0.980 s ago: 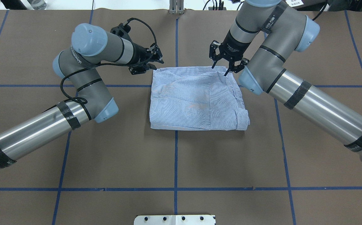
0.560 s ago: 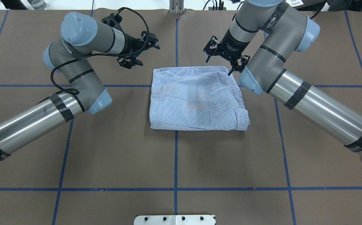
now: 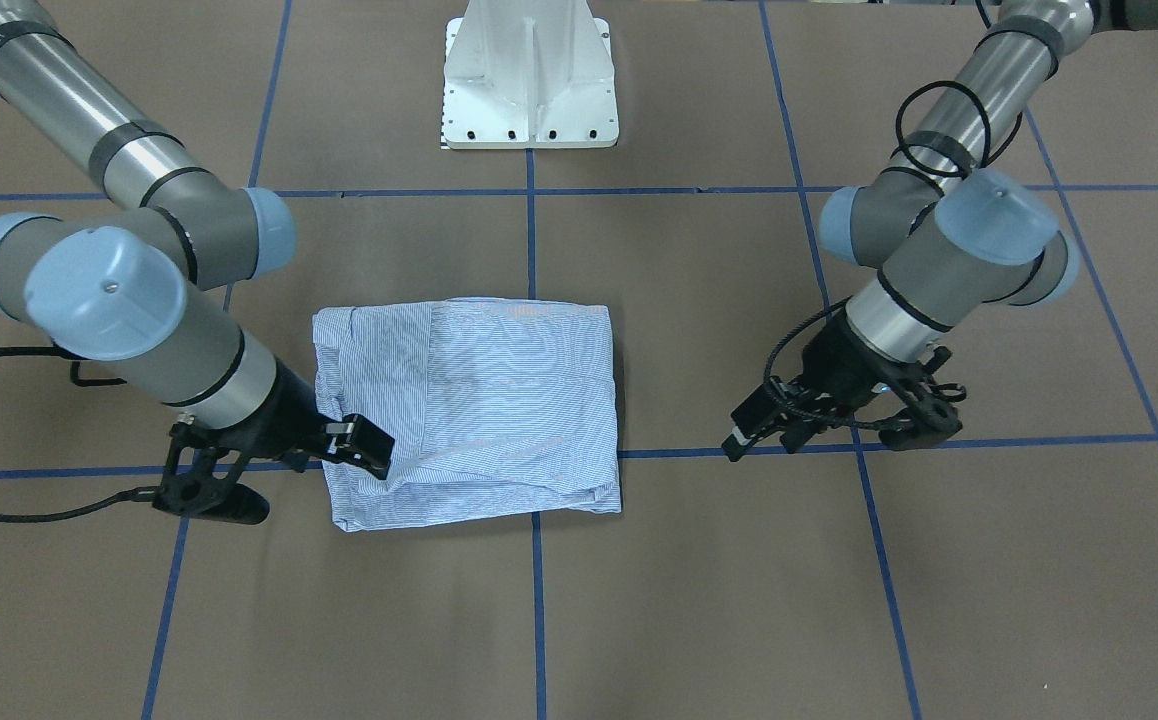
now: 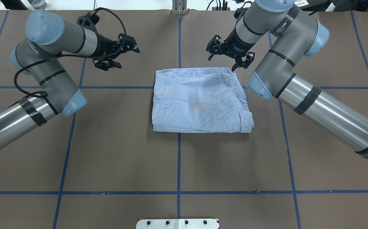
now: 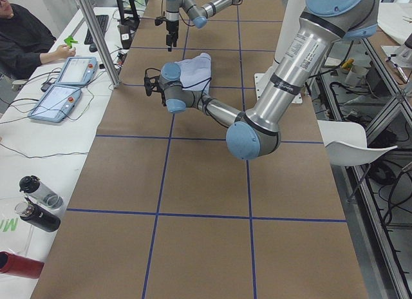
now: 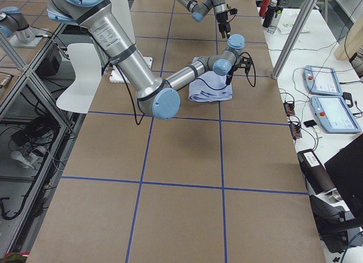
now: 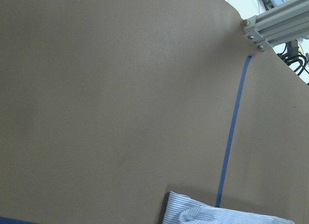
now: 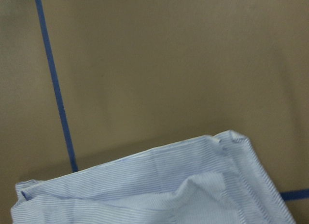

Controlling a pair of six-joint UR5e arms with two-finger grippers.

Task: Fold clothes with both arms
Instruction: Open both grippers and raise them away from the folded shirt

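Two arms are reaching over the table [image 4: 114,152], the left arm [image 4: 52,74] and right arm [image 4: 301,95] both working at its far side. Between the pincers the shirt [image 4: 200,101] is lying flat in a folded rectangle, its bulkier layered edge toward the right pincer [image 4: 221,63]. That pincer is hanging spread and empty, one fingertip well above the shirt's far corner; it is not touching. The left pincer [image 4: 130,58] is hovering spread and empty, well apart from the cloth. Folding is looking finished, so clearing away is probably the step: the right pincer should be staying high while swinging outward, lest that fingertip be snagging the thin top layer and dragging the fold open.
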